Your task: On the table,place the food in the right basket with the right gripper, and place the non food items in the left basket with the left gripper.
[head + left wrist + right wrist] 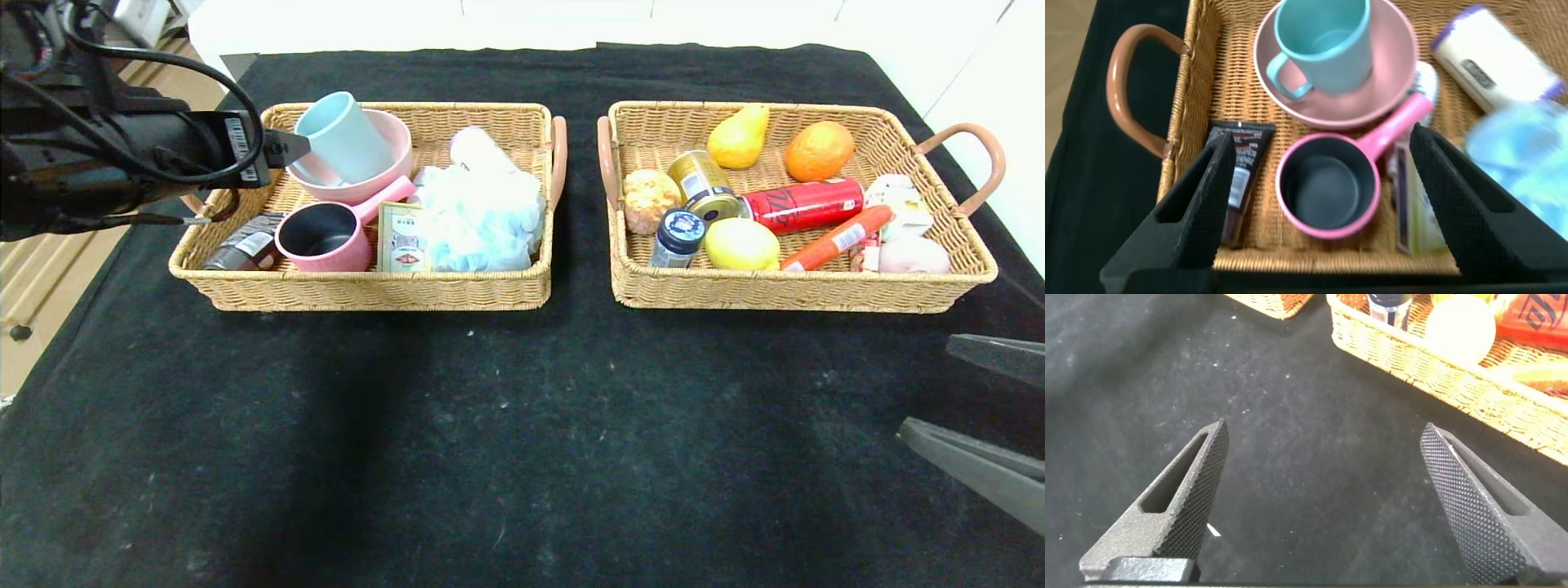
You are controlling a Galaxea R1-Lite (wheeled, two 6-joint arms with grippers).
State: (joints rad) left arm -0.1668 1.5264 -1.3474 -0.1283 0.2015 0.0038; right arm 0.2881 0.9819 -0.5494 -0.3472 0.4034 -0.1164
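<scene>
The left basket holds the light blue mug in a pink bowl, the pink pan and the beige box. The right basket holds the lemon, the gold can and the orange sausage. My left gripper hovers over the left basket's outer end. In the left wrist view it is open and empty above the pan and mug. My right gripper is open and empty over the black table at the front right.
The left basket also holds a dark tube, a pale blue bath puff and a white bottle. The right basket also holds a red can, a pear, an orange and a blue-lidded jar.
</scene>
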